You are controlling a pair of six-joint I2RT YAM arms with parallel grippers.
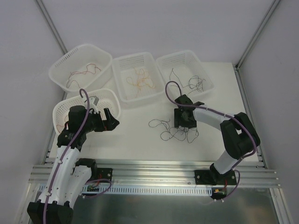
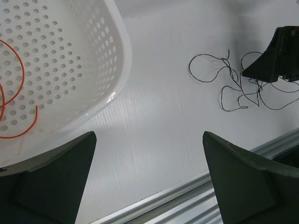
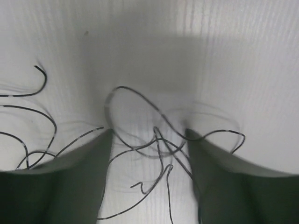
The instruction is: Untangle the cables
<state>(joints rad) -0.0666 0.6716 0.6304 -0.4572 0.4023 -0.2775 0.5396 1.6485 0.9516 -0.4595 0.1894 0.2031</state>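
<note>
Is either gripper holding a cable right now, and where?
Neither. The left gripper is open and empty. The right gripper is open, straddling the black cables, not clamped.

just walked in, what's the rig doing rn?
Sorting thin wires, by the look of it. The right gripper is down on a black tangle lying loose on the table, jaws open and straddling a few strands, nothing pinched yet. The left gripper hovers open beside the near-left basket, which holds orange-red wire. Three back baskets hold more wires.
</note>
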